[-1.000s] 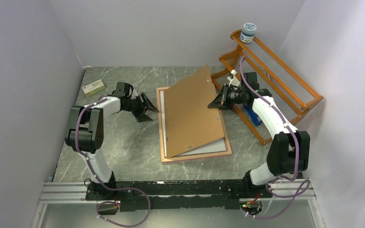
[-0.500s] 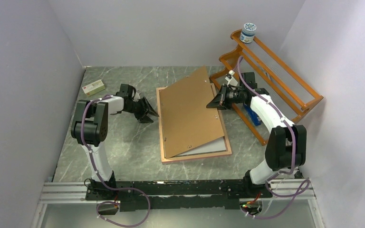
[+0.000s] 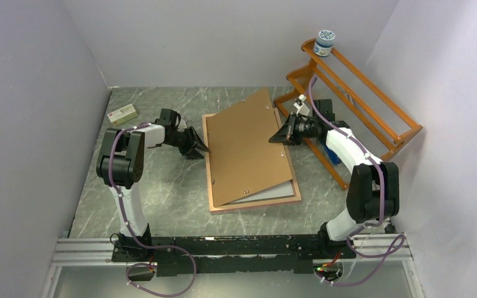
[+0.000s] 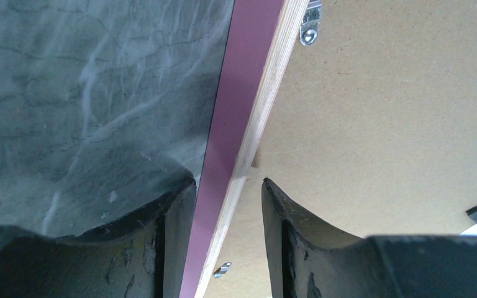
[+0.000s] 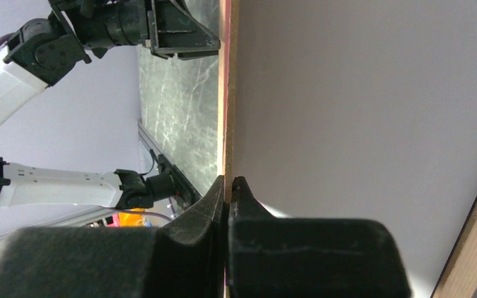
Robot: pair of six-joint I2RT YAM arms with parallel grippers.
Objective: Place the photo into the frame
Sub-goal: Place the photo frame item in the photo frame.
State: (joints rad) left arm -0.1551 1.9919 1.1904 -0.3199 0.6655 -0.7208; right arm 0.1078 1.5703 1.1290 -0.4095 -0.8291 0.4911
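Left arm: the left gripper [image 3: 200,147] had lowered onto the left rail of the frame [image 3: 254,205], its jaws narrowing astride the rail, not yet clamped.
Right arm: the right gripper [image 3: 282,135] stayed pinched on the tilted backing board [image 3: 248,149].
Photo: a pale sheet [image 3: 264,195] lay in the frame under the board, probably the print face down.
Meaning: the frame was likely being steadied for closing.

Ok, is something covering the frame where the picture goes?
Yes. The brown board lies crooked over most of the frame, so only a pale strip near its bottom edge shows. The right gripper pinches the board's right edge. Nothing sits between the left gripper and the frame's left rail, which it straddles.
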